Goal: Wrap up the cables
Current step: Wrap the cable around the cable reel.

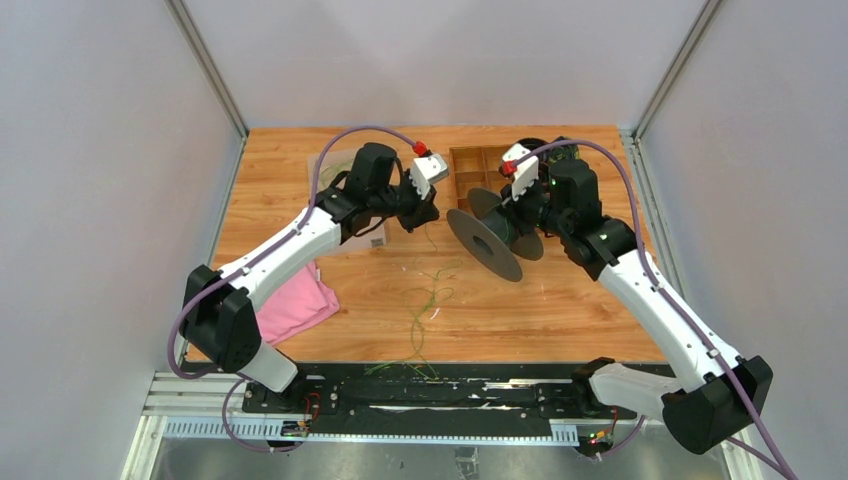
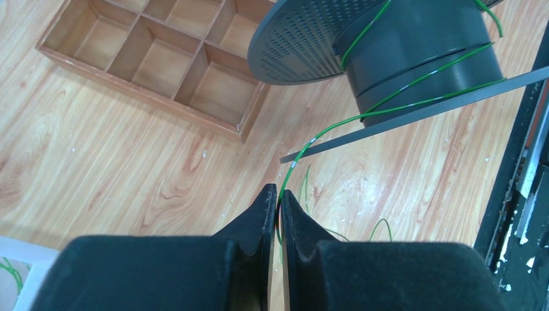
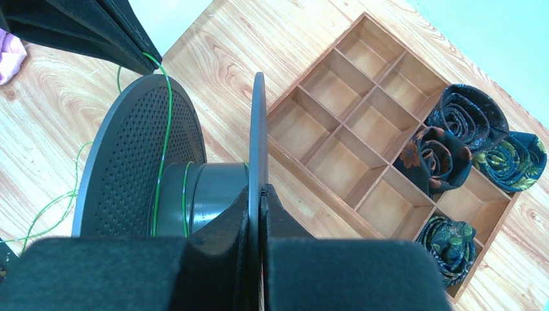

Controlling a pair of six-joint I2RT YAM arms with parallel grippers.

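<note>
A big black spool (image 1: 485,243) is held off the table, tilted on edge. My right gripper (image 3: 258,191) is shut on one thin perforated flange (image 3: 257,116), and the other faces left. A thin green cable (image 3: 165,123) makes a few turns round the hub (image 2: 421,58). From there the cable (image 2: 336,123) runs down into my left gripper (image 2: 279,194), whose jaws stand almost together with the strand pinched between them. The left gripper (image 1: 432,215) hovers just left of the spool. More loose cable (image 1: 425,300) trails over the table toward the near edge.
A wooden divided tray (image 1: 480,165) lies behind the spool, with rolled dark ties (image 3: 466,129) in its far compartments. A pink cloth (image 1: 295,305) and a white box (image 1: 365,238) lie under the left arm. A black rail (image 1: 420,390) runs along the near edge.
</note>
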